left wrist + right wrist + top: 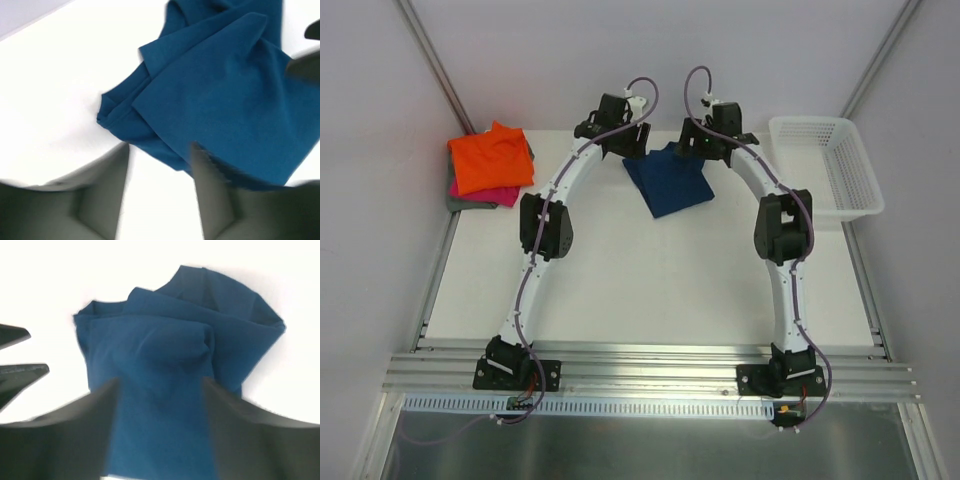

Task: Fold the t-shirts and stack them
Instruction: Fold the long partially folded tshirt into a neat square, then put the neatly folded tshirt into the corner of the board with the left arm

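The navy blue t-shirt (668, 182) lies partly folded and rumpled at the back middle of the table; its chest print is hidden. My left gripper (623, 138) is open at the shirt's left far corner. In the left wrist view (160, 150) its jaws are apart over bare table, and the right finger (212, 185) is at the cloth's edge (225, 90). My right gripper (696, 146) is open above the shirt's right far corner. In the right wrist view (160, 385) its jaws straddle the blue cloth (165, 350). The folded orange tee (490, 158) tops the pink (485, 192) and grey (456, 202) ones at the left.
A white plastic lattice basket (825, 165) stands at the back right edge of the table. The folded stack sits at the back left corner. An aluminium rail (650, 360) runs along the near edge by the arm bases. The left gripper's fingers (20, 371) show in the right wrist view.
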Available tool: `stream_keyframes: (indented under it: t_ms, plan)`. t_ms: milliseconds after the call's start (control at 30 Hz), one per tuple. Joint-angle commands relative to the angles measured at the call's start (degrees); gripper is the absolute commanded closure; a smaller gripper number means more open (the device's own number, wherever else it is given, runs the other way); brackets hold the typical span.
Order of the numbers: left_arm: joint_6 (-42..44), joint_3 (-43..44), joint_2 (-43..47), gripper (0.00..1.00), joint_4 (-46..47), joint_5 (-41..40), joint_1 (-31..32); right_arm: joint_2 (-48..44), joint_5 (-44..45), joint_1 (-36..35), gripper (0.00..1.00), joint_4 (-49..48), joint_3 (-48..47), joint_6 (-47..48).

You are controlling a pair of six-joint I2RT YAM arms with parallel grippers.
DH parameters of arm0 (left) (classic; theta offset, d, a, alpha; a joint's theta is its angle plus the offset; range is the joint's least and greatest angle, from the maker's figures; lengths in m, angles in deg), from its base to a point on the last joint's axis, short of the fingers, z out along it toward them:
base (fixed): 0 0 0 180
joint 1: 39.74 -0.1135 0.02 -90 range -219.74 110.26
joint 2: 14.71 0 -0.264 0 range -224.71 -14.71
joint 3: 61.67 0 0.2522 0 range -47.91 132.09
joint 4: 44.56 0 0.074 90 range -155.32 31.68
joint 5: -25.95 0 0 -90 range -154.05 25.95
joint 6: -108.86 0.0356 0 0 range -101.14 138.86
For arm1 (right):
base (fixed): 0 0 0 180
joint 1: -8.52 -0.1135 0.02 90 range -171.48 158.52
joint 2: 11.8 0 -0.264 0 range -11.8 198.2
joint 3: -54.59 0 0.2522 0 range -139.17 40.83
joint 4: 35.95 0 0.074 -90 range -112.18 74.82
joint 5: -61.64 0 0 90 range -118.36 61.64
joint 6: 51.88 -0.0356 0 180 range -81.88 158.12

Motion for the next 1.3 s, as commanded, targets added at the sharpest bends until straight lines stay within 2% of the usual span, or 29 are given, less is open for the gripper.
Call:
stream_keyframes:
  t_ms: [0, 33, 67, 167, 233, 367, 600, 767, 1000, 1100, 1267]
  plan:
    - [0.4, 2.7, -2.0, 0.38, 2.2, -5.4, -0.4, 2.3, 5.4, -2.0, 0.21, -0.7, -3.5, 3.5]
    - [0.2, 2.3, -1.7, 0.29, 2.1, -7.1, -0.3, 1.9, 6.6, -2.5, 0.13, 0.0, -3.2, 3.6]
    - [0.0, 1.5, -1.0, 0.25, 1.9, -7.5, -0.3, 1.2, 6.7, -2.7, 0.03, 0.3, -2.3, 3.7]
    - [0.2, -2.2, 3.9, 0.25, 1.5, -10.0, 0.5, -5.6, 4.5, -2.8, 0.03, 0.7, 4.0, 2.2]
    - [-0.9, -4.9, 8.5, 0.2, 1.0, -11.5, 0.8, -10.7, 3.2, -2.8, 0.03, 1.4, 9.7, -0.2]
    - [-2.8, -9.5, 16.7, 0.13, -0.5, -17.4, 1.0, -15.1, -1.0, -2.9, 0.03, 0.9, 15.9, -2.6]
    - [-2.8, -18.8, 30.9, 0.12, -2.4, -16.8, -0.3, -11.1, -2.9, -3.2, 0.03, 0.2, 13.8, -4.2]
    - [-2.8, -20.0, 34.1, 0.11, -3.5, -16.4, -0.3, -7.1, -5.6, -4.0, 0.03, 0.4, 10.2, -7.2]
    - [-2.4, -21.6, 39.3, 0.08, -3.5, -20.9, -0.3, 0.1, -8.5, -4.6, 0.03, -0.4, 5.9, -12.2]
    - [-1.8, -23.0, 41.1, 0.07, -3.5, -21.8, -0.3, 1.1, -9.2, -4.8, 0.03, 0.6, 7.2, -13.5]
    - [-0.8, -21.5, 42.1, 0.06, -3.3, -23.0, -0.3, -3.9, -10.9, -5.6, 0.03, 2.9, 18.9, -16.5]
